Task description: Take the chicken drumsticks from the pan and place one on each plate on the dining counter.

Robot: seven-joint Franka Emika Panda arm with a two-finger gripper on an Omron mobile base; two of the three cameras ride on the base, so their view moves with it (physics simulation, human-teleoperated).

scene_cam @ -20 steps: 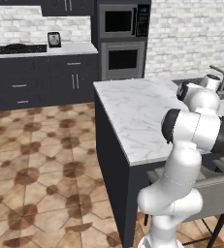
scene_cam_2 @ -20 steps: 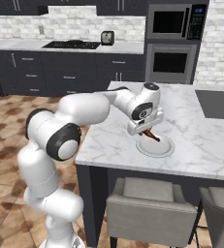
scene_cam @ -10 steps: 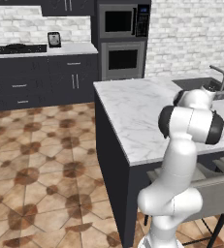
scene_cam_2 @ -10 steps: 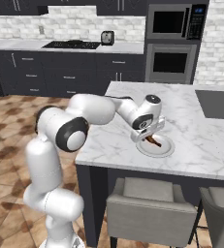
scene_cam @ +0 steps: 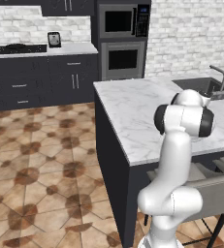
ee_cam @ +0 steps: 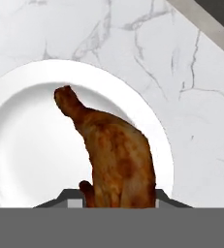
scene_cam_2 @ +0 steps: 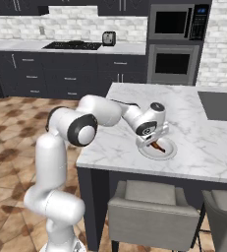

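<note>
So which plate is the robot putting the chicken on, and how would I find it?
Look at the dining counter, the big white marble slab with a sink in it. Near its front edge, above the grey chairs, sits a round white plate. It is the one right under the gripper, with a glossy brown chicken drumstick over it.

Drumstick (ee_cam: 116, 160) glossy, mottled brown skin; plate (ee_cam: 21, 150) smooth white (glazed look); counter (ee_cam: 171, 58) polished veined marble.
</note>
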